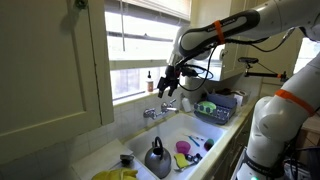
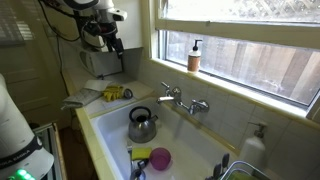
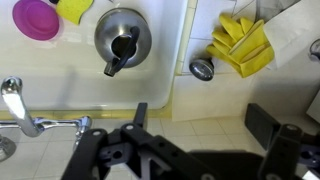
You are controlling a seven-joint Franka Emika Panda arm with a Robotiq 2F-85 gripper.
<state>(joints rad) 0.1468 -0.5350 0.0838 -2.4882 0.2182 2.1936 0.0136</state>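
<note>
Steel kettle point(image 3: 122, 38) is sitting domed and glossy in sink point(image 3: 75, 60) | wrist view is showing me gripper point(image 3: 200, 125) jaws gaping wide | rubbery gloves point(image 3: 243, 45) are lying crumpled

Kettle point(image 2: 141, 124) in sink point(image 2: 196, 140), bowl point(image 2: 160, 158) just beside it; faucet point(image 2: 183, 100) behind; gloves point(image 2: 113, 93) on counter point(image 2: 97, 101) beside sink.

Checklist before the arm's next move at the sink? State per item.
1. Gripper open and empty: ok, fingers spread with nothing between them.
2. Gripper clear of the faucet: ok, it hangs above it, apart.
3. Kettle upright in the sink, lid on: ok.
4. Room around the kettle: not ok, a pink bowl and a yellow sponge lie close beside it.
5. Kettle's contents: cannot tell.
6. Yellow gloves outside the sink: ok.
</note>
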